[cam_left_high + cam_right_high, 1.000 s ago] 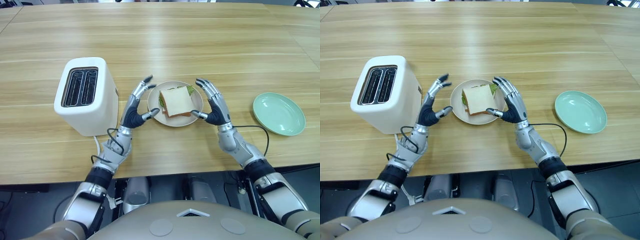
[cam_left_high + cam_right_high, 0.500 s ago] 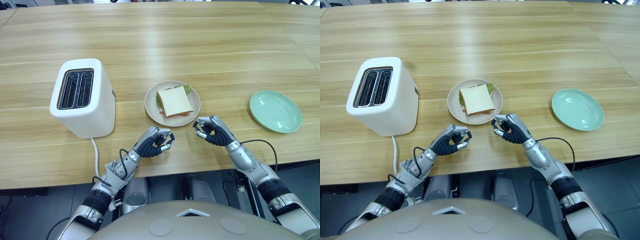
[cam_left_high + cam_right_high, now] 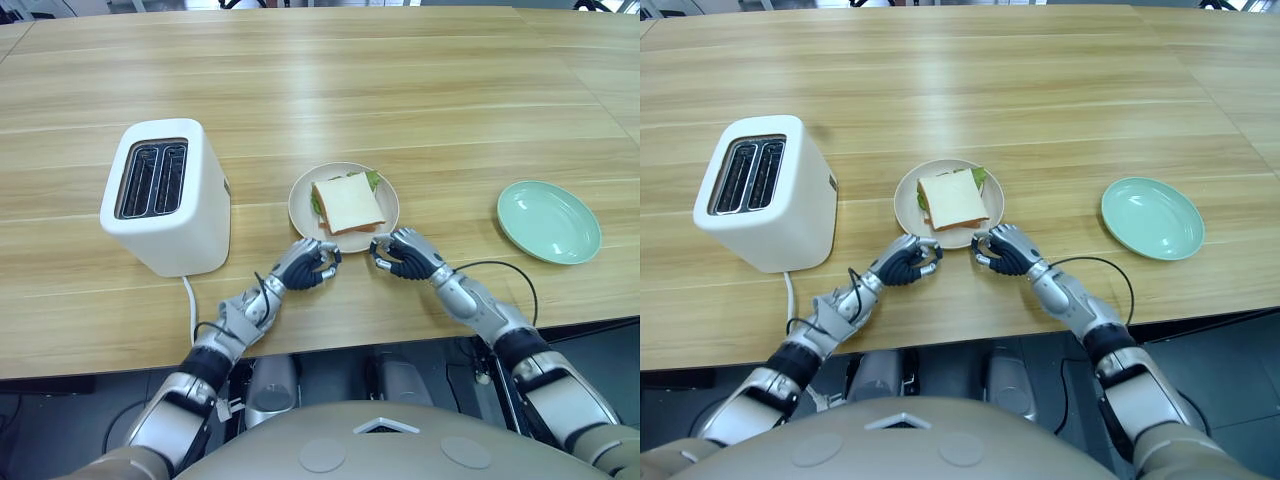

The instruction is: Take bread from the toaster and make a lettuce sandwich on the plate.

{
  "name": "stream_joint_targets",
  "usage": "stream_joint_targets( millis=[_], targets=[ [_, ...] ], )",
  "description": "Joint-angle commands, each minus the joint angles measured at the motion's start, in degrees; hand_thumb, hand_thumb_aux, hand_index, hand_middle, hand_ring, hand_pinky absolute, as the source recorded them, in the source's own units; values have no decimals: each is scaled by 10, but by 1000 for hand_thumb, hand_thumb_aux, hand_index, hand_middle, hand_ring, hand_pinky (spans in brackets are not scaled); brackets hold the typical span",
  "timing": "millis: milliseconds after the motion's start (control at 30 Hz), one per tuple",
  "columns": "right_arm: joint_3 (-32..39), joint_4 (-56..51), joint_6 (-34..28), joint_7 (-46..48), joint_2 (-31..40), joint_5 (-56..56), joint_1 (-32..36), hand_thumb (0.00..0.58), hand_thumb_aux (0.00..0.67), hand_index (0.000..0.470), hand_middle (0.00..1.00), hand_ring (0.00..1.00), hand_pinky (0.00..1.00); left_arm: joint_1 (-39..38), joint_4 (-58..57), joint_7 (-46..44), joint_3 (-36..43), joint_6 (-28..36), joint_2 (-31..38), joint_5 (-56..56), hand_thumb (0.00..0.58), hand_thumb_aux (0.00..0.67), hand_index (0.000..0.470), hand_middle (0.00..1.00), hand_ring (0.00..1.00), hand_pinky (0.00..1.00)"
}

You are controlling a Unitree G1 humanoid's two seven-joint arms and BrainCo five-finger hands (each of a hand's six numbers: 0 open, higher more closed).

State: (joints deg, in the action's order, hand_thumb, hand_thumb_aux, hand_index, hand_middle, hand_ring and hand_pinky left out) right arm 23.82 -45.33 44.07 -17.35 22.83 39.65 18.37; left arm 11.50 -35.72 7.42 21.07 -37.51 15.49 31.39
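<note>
The wooden table (image 3: 400, 80) carries a white toaster (image 3: 165, 195) at left, a beige plate (image 3: 298, 206) at centre and a green plate (image 3: 548, 221) at right.

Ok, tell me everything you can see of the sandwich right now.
The sandwich lies flat in the middle of the round beige plate. Its top slice is pale, square and slightly turned; green lettuce pokes out at the far right corner and left edge, and a browner layer shows under the near edge. Only the plate touches it; the curled left hand and right hand sit just short of the plate's near rim.
</note>
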Motion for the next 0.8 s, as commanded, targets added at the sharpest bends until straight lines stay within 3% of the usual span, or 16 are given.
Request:
stream_joint_targets(
  millis=[33,400,633,800],
  targets=[
    [21,-89,-13,-47,-14,31,43,580,670,460,1000,1000,1000,34,-75,25,13,6,-2,26,580,670,460,1000,1000,1000],
    [46,-259,-61,-115,-72,40,184,580,670,460,1000,1000,1000,195,-285,113,26,-6,-30,49,580,670,460,1000,1000,1000],
    [31,-311,-123,-101,-104,13,245,580,670,460,1000,1000,1000,289,-380,147,19,37,-42,40,580,670,460,1000,1000,1000],
    [16,-324,-157,-88,-120,-5,261,580,670,460,1000,1000,1000,314,-409,141,4,71,-48,26,580,670,460,1000,1000,1000]
  ],
)
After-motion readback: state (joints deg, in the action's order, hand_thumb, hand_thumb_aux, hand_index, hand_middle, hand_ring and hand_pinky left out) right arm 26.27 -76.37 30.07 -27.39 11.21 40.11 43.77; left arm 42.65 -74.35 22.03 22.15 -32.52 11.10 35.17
